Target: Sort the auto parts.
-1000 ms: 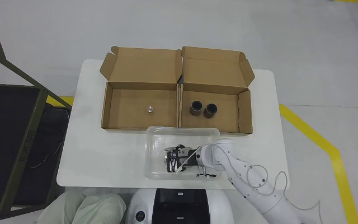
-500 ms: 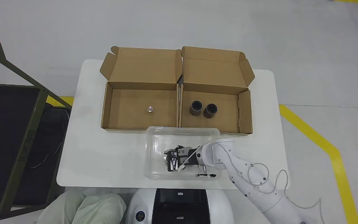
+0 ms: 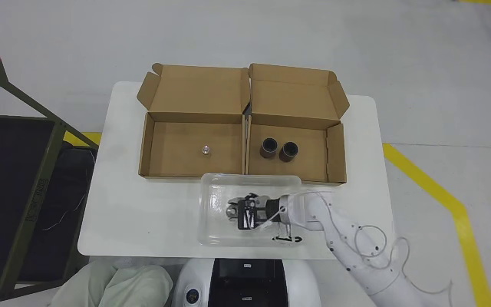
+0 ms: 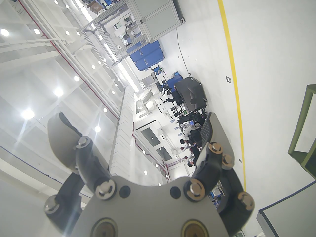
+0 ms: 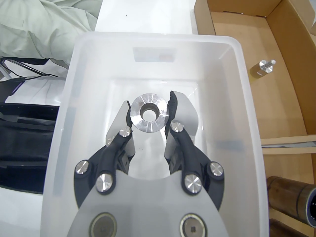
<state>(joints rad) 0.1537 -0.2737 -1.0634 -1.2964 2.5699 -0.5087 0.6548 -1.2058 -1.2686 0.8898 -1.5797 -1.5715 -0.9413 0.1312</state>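
The right gripper [image 5: 149,106] sits inside the translucent plastic bin [image 5: 153,36] on the white table [image 3: 138,215], clamped tight on a silver metal ring with a centre hole [image 5: 145,126]. The left gripper [image 4: 135,127] is spread wide, pointing off into the room.

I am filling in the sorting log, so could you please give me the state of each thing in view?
Right gripper: shut on the metal ring, inside the clear bin.
Metal ring: held between the fingers.
Left gripper: open, empty.
Left box: open, one small pin inside.
Right box: open, two dark sleeves inside.
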